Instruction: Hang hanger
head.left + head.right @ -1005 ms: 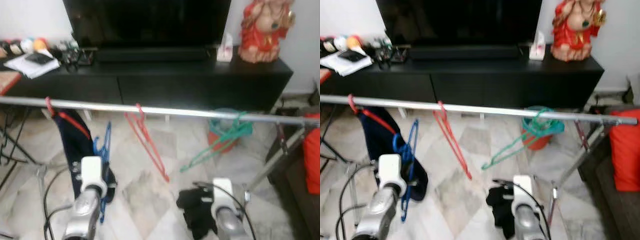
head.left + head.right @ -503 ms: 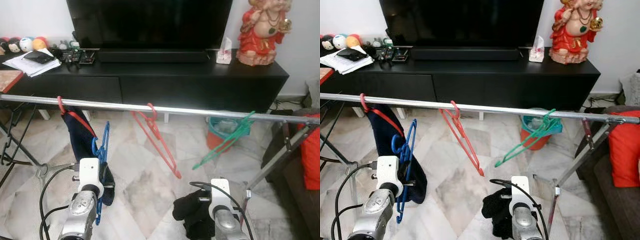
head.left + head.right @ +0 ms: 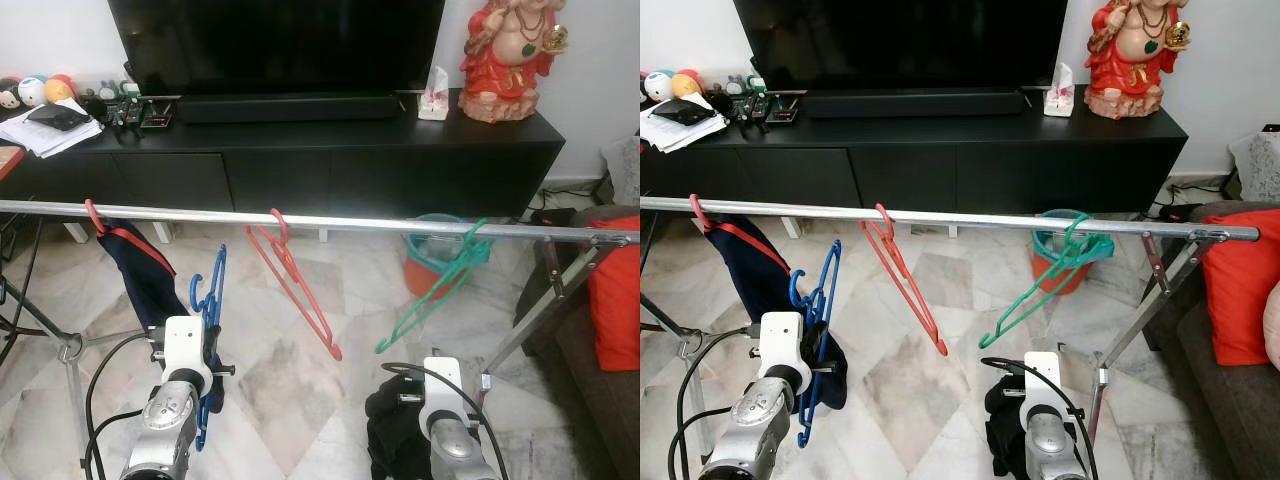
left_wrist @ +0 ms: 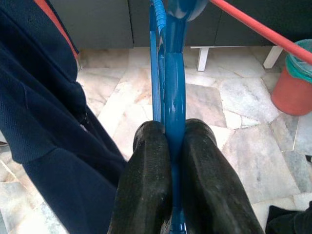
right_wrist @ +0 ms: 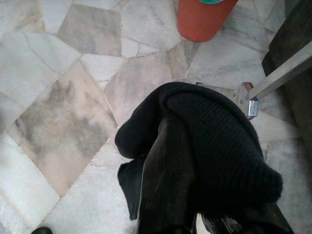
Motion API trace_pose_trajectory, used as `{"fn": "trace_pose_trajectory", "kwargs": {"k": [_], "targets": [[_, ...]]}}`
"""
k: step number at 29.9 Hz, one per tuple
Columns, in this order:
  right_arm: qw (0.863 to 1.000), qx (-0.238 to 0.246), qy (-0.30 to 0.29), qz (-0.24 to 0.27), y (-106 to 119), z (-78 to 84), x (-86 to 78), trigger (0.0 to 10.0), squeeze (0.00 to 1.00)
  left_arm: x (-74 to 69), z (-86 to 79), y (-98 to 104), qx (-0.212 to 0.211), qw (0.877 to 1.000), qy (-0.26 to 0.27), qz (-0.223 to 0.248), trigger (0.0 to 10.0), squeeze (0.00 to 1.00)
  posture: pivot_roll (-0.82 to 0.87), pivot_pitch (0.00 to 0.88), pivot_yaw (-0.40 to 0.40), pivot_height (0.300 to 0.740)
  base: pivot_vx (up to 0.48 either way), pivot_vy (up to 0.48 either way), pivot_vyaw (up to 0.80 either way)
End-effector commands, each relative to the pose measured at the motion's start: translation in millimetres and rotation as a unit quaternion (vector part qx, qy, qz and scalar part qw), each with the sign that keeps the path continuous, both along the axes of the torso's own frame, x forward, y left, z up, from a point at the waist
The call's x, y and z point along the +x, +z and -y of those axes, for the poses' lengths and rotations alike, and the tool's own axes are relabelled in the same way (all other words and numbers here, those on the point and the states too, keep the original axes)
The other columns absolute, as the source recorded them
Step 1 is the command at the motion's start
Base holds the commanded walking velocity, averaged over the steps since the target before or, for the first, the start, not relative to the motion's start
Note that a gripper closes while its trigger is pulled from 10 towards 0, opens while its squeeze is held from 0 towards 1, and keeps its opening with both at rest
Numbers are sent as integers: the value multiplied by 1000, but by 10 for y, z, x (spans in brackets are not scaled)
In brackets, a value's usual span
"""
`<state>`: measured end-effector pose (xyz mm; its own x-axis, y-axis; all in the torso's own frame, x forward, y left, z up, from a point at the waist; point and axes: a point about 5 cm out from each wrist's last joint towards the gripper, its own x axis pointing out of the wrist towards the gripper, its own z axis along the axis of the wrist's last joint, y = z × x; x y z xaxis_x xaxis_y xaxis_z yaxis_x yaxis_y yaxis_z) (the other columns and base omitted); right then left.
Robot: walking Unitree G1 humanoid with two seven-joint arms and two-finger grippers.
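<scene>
Blue hanger (image 3: pixel 208 330) clamped upright in left gripper (image 4: pixel 167 161), hook (image 3: pixel 199 291) just below rail (image 3: pixel 360 225), near its left end. Right gripper (image 5: pixel 195 195) pinching black cloth (image 5: pixel 214 141), farther off.

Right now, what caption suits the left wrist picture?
Left gripper clamps a blue hanger beside a navy garment.

We see the blur of a second ago gone. Our left gripper (image 4: pixel 168 161) has kept the blue hanger (image 3: pixel 208 300) at about the same height, its hook still below the rail (image 3: pixel 330 224). The red hanger (image 3: pixel 290 275) and green hanger (image 3: pixel 440 285) have swung slightly on that rail.
</scene>
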<state>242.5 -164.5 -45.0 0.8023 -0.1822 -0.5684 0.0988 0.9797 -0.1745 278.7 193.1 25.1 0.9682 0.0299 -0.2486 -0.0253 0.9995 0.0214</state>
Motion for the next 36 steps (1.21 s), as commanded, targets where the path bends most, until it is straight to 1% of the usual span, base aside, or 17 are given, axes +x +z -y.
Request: {"fn": "trace_pose_trajectory", "kwargs": {"k": [1,19,23,26,36], "targets": [[1000,3,-4,20,66,-4,79,10000,0,15,-33,16,4,1000,3,4,10000,0,6,0,19,740,0,0,0],[999,14,-12,29,90,12,103,10000,0,14,-35,-3,-2,1000,11,4,10000,0,4,0,11,740,-14,0,0],[1000,12,-10,27,90,13,104,10000,0,18,-35,-5,-4,1000,13,3,10000,0,5,0,10,740,-255,0,-600],[1000,6,-3,28,93,6,108,10000,0,18,-35,-3,-2,1000,13,5,10000,0,6,0,9,740,0,0,0],[1000,10,-8,28,87,5,100,10000,0,24,-26,12,0,1000,12,11,10000,0,7,0,9,740,0,0,0]]}}
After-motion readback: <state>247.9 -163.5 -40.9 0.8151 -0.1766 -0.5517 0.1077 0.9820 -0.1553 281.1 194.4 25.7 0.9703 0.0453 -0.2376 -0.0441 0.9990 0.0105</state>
